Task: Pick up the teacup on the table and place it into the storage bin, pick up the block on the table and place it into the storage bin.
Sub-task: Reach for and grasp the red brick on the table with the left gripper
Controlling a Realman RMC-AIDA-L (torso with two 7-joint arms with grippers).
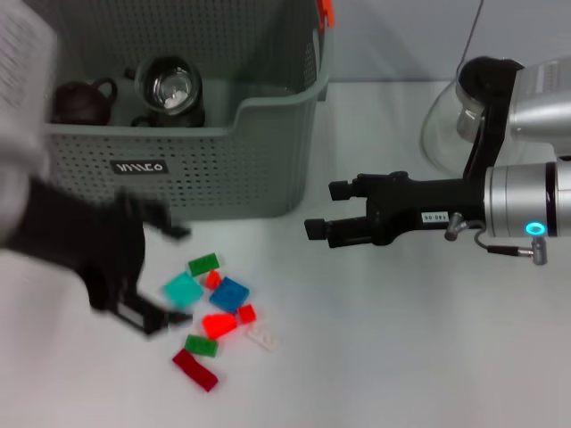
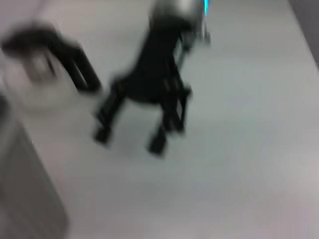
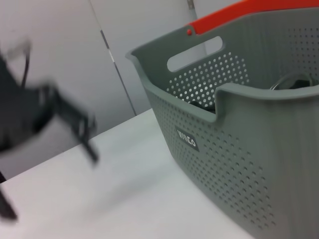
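From the head view, the storage bin (image 1: 223, 152) stands at the far left of the white table (image 1: 401, 357), its black label facing the robot and an orange clip (image 1: 326, 11) on its far right corner. Inside it sit a dark teapot (image 1: 82, 100) and, just beside that, a dark cup with a shiny inside (image 1: 169, 89). In front of the bin, a scatter of small flat blocks (image 1: 214, 312) lies on the table: green, teal, blue, red, white and dark red pieces close together. The left tool (image 1: 156, 276) is blurred, well above the table at the left edge of the blocks, with its fingers spread apart, one near the bin's front wall and one beside the blocks; nothing shows between them. The right tool (image 1: 323, 210) hangs above bare table to the right of the bin, pointing toward it, fingers apart and empty. A glass jug (image 1: 446, 125) stands behind the right arm.

The left wrist view is blurred: it shows the right tool (image 2: 128, 140) farther off over the table, its two fingers parted, and a hazy jug shape (image 2: 35, 64).

The right wrist view shows the bin (image 3: 239, 149) close by, with its dipped front rim, label and orange band, and the left tool (image 3: 75, 129) as a dark smear beyond it; I cannot tell its fingers here.
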